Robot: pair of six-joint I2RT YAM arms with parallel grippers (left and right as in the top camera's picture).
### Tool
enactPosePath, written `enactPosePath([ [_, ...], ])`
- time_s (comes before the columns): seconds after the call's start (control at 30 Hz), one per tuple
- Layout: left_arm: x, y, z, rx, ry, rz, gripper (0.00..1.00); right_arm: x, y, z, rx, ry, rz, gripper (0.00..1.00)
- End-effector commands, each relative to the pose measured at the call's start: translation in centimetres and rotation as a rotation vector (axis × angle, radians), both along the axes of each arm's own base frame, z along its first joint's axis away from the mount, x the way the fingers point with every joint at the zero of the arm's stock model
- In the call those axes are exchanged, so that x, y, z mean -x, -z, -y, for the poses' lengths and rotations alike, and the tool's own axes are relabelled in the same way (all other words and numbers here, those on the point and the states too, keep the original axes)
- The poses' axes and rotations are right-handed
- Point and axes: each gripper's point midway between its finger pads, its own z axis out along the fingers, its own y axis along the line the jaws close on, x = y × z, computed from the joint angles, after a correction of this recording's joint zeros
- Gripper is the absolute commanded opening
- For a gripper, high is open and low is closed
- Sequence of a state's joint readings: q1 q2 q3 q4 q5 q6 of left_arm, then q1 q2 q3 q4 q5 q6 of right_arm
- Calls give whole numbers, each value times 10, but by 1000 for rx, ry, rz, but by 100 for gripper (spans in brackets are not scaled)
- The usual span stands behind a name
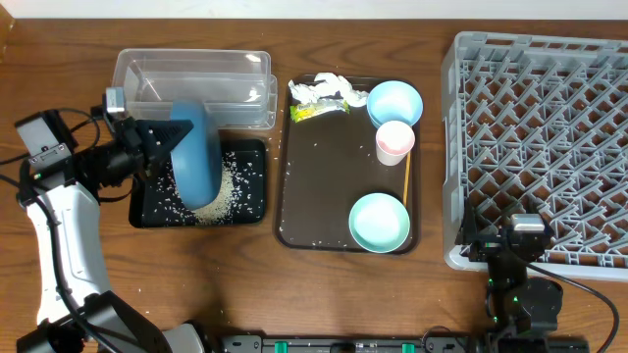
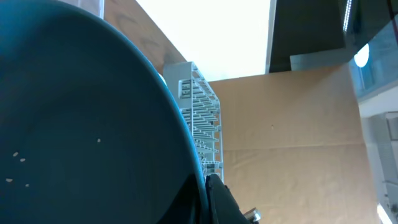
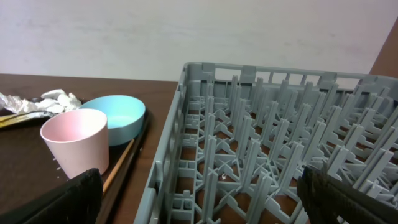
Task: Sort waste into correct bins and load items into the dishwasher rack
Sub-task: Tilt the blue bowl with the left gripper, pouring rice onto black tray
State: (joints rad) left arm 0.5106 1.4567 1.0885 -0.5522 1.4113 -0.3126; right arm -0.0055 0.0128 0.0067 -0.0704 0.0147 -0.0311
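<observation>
Plate (image 1: 196, 157), clamped in the left jaws, blocks most of their camera; right jaws apart.

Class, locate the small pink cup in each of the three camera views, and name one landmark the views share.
Overhead: the pink cup stands on the brown tray, just below a pale blue bowl, left of the grey rack.
Left wrist: not in view; the dark blue plate fills most of the picture.
Right wrist: lower left, in front of that bowl.
Shared landmark: the grey rack, seen in all three views.
</observation>
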Motion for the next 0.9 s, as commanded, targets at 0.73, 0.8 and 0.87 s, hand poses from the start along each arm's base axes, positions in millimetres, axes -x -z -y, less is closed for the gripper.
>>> enactPosePath([
  [0.73, 18, -22, 10, 59, 74, 113, 6, 0, 1, 0, 8, 0, -3, 99],
  [0.8, 14, -11, 5, 16, 37, 63, 6, 0, 1, 0, 8, 0, -3, 99],
  [0.87, 20, -18, 10, 84, 60, 52, 6, 0, 1, 0, 8, 0, -3, 99],
])
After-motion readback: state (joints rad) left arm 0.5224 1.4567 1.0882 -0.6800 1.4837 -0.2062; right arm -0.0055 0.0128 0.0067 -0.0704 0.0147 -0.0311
